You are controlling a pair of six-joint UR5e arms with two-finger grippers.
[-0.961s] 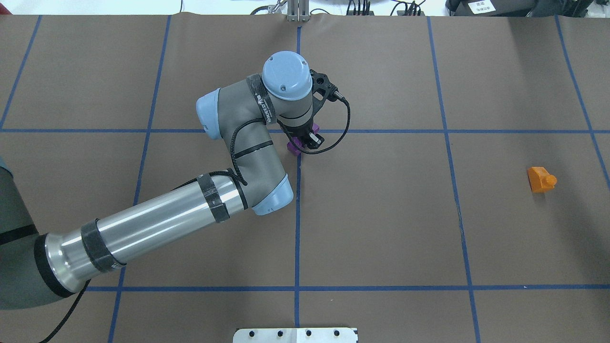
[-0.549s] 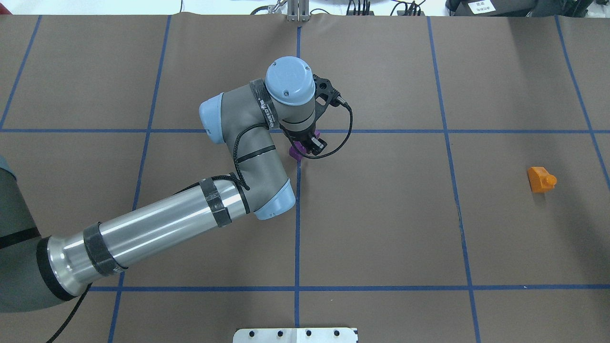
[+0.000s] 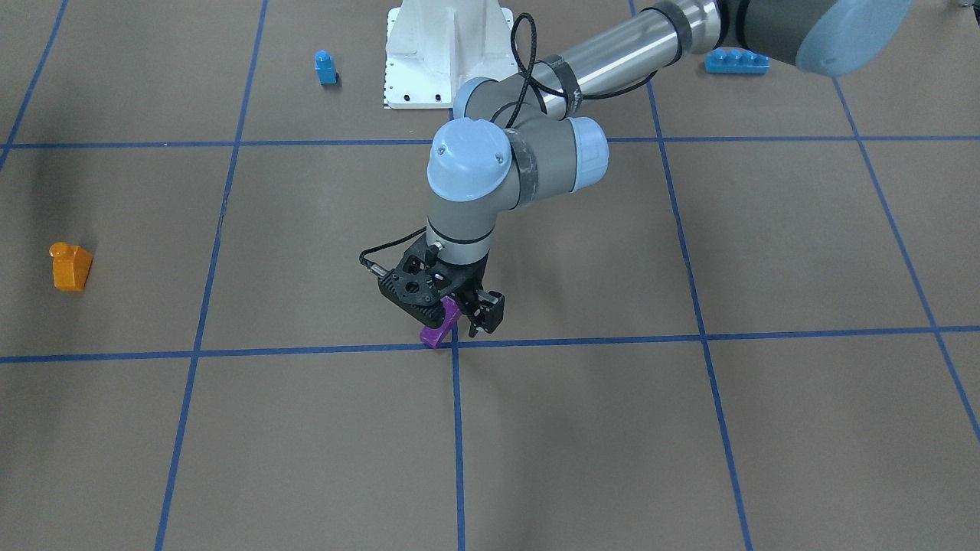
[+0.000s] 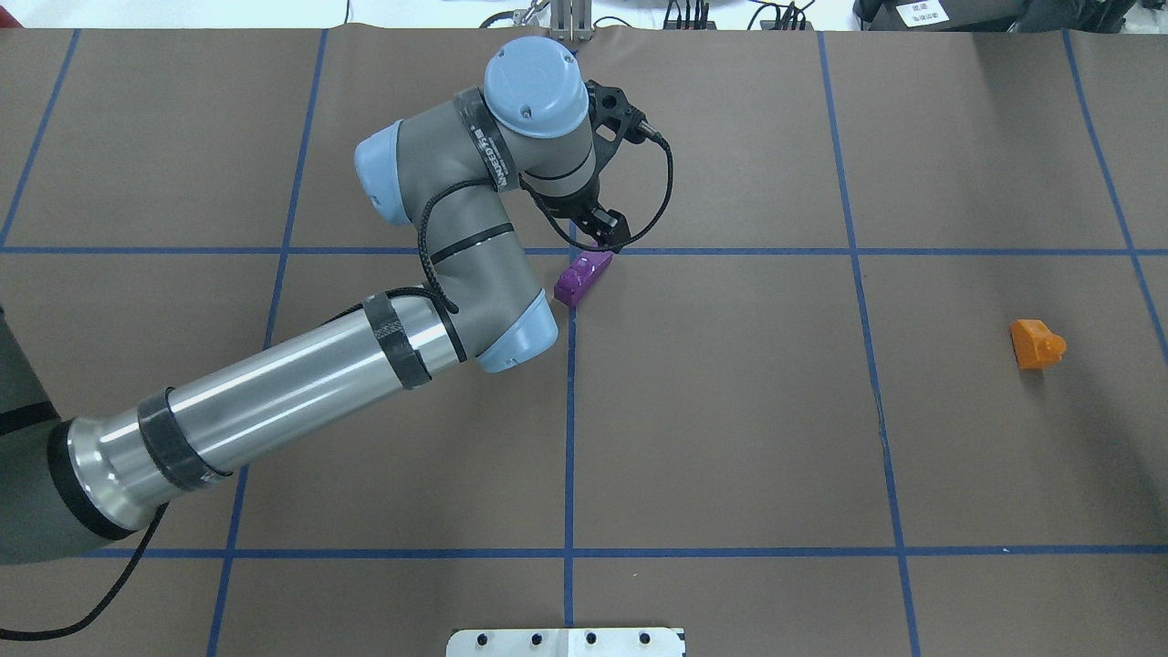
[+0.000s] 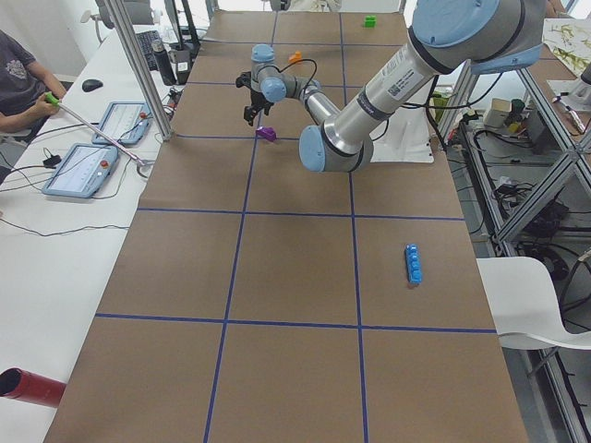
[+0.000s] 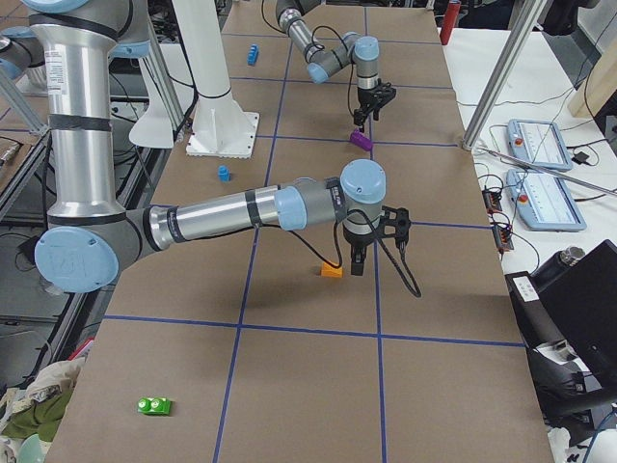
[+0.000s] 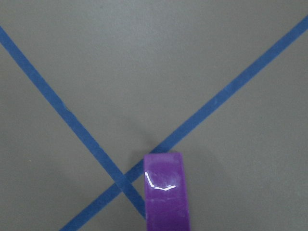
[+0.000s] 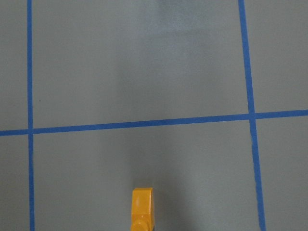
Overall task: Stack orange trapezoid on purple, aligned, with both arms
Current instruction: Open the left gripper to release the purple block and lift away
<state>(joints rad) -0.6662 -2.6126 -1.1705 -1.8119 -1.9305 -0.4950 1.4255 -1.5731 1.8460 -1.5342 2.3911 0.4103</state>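
Observation:
The purple brick (image 4: 584, 276) lies on the brown table at a crossing of blue tape lines, also in the front view (image 3: 436, 330) and at the bottom of the left wrist view (image 7: 166, 192). My left gripper (image 4: 602, 235) hangs just above and beyond it, open and empty (image 3: 468, 317). The orange trapezoid (image 4: 1036, 344) lies on its side far to the right, alone (image 3: 70, 266). The right wrist view sees it from above (image 8: 143, 207). My right gripper (image 6: 355, 268) shows only in the exterior right view, over the orange brick (image 6: 331, 271); it is open.
A small blue one-stud brick (image 3: 325, 67) and a long blue brick (image 3: 736, 61) lie near the white base pedestal (image 3: 444, 53). A green brick (image 6: 154, 406) lies at the table's right end. Tablets (image 5: 88, 171) and an operator are along the far edge.
My left gripper was down on the purple brick; it has let go, risen and moved a little toward the far side. The brick stays on the tape crossing. The orange brick has not moved.

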